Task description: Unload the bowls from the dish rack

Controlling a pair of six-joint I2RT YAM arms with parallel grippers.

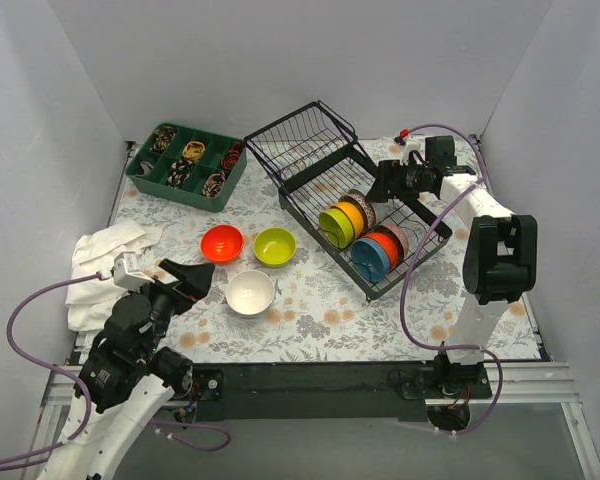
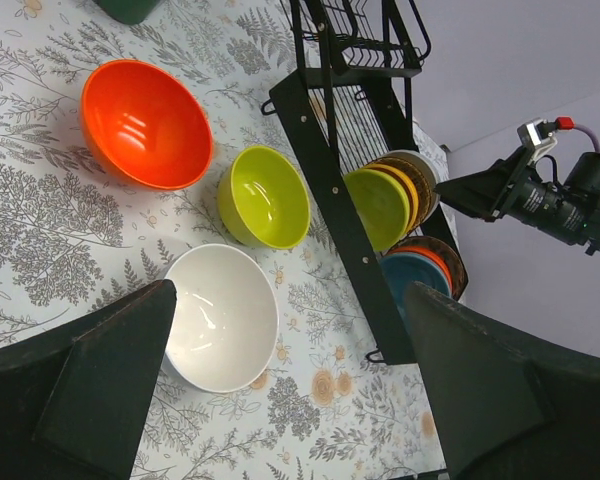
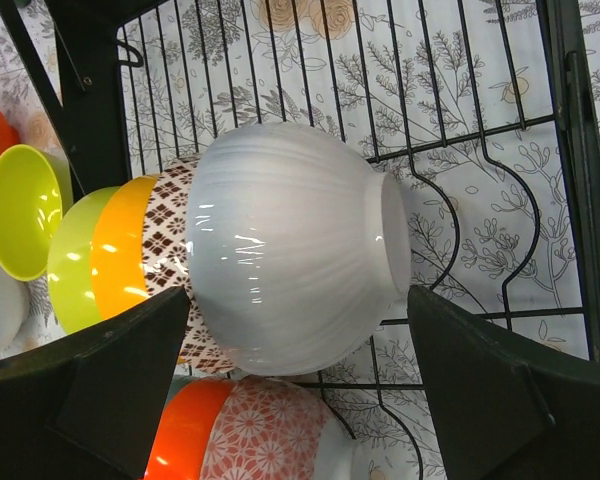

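The black wire dish rack (image 1: 420,245) stands at the right and holds two rows of bowls on edge: a green bowl (image 1: 332,228), a yellow one, a brown-patterned one and a white ribbed bowl (image 3: 290,245) in one row. A blue bowl (image 1: 368,260), an orange one and a pink-patterned one (image 3: 270,430) are in the other. My right gripper (image 3: 298,295) is open, its fingers on either side of the white ribbed bowl. A red bowl (image 1: 222,243), a lime bowl (image 1: 274,246) and a white bowl (image 1: 250,292) sit upright on the table. My left gripper (image 2: 290,290) is open and empty above the table beside that white bowl (image 2: 220,315).
A green compartment tray (image 1: 185,165) with small items stands at the back left. A white cloth (image 1: 105,265) lies at the left edge beside the left arm. The rack's raised basket section (image 1: 300,140) rises at the back. White walls close in on three sides.
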